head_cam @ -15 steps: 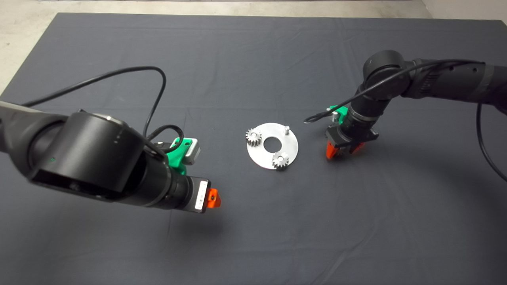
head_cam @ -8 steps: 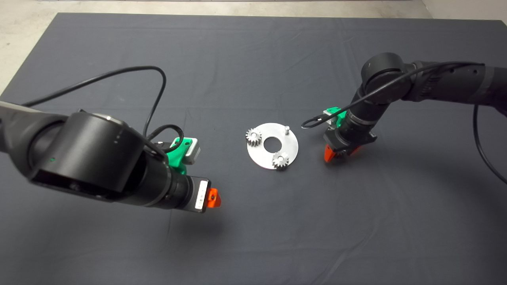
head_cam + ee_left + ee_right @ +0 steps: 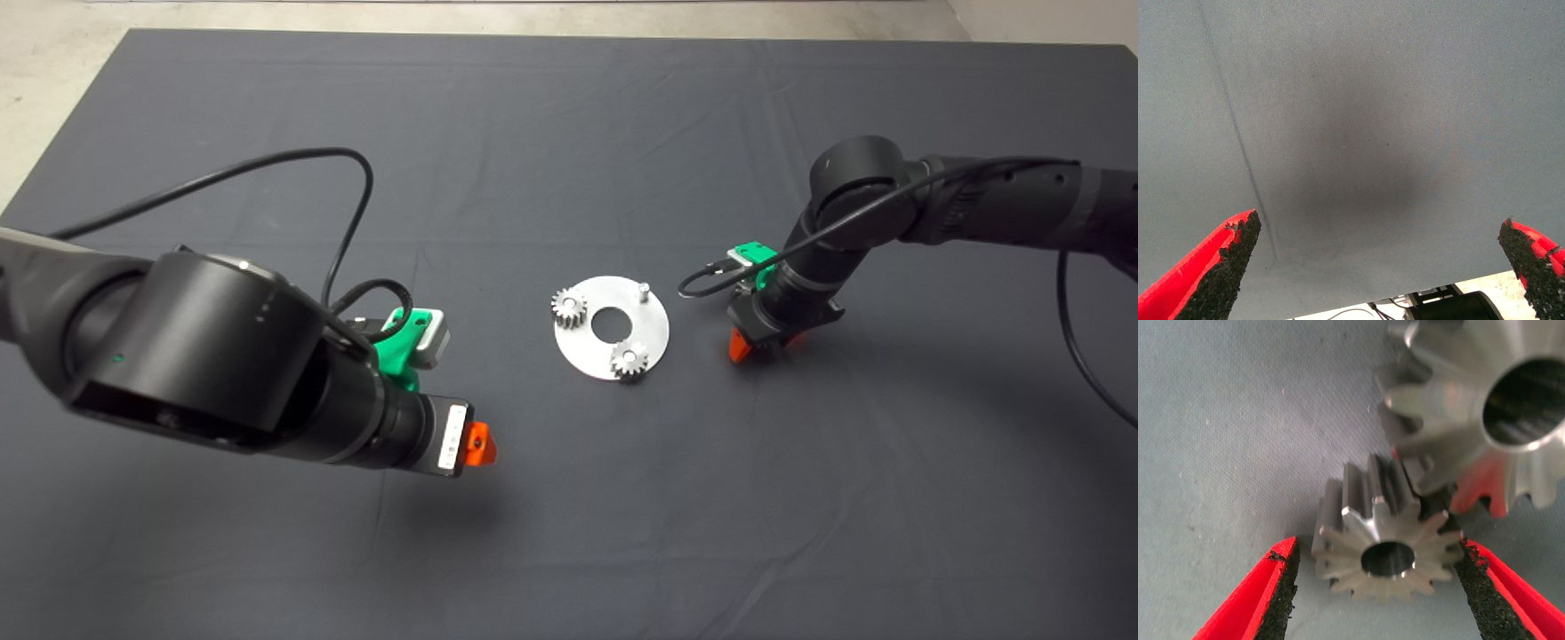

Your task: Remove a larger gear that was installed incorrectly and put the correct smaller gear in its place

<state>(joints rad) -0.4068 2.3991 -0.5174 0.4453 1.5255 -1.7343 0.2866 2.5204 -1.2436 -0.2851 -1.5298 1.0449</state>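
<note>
In the right wrist view the smaller gear (image 3: 1386, 550), bright silver with short teeth, lies flat on the mat between the fingers of my right gripper (image 3: 1377, 553), which is open around it. The larger gear (image 3: 1458, 420), bright with coarse long teeth, lies right beside it, their teeth touching or nearly so. From the head view my right gripper (image 3: 754, 342) sits low on the mat just right of the round steel plate (image 3: 587, 342) and hides both gears. My left gripper (image 3: 480, 444) hovers open over bare mat left of the plate.
The plate carries two small bright gears (image 3: 569, 307) (image 3: 629, 360) on pins and one bare pin (image 3: 644, 289) nearest the right gripper. Cables loop off both arms. Pale floor borders the mat at the far edge.
My right arm has come down and shifted slightly left, bringing its gripper lower onto the mat beside the plate. The left arm has not moved.
</note>
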